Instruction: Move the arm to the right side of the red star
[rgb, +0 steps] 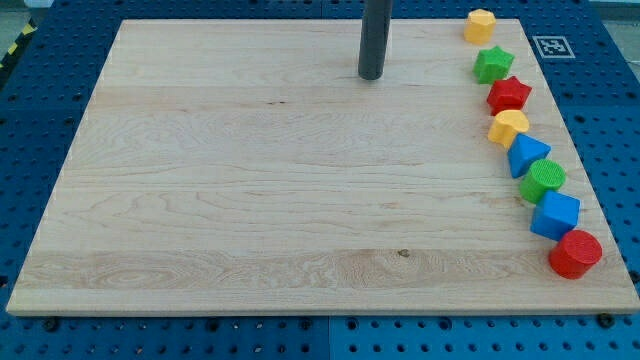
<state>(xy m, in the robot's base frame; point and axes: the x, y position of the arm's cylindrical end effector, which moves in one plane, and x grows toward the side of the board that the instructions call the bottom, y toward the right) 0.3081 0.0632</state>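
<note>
No gripper is fitted, so its state cannot be told; my tip (371, 77) is seen on the desk (250, 200), the red star (508, 95) well to its right, whose right side is not yet reached.

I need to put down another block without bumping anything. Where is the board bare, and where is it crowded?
Bare: everything left of my tip and the wide middle below it. Crowded: the view's right edge, from the yellow block through the red star to the red cylinder.
</note>
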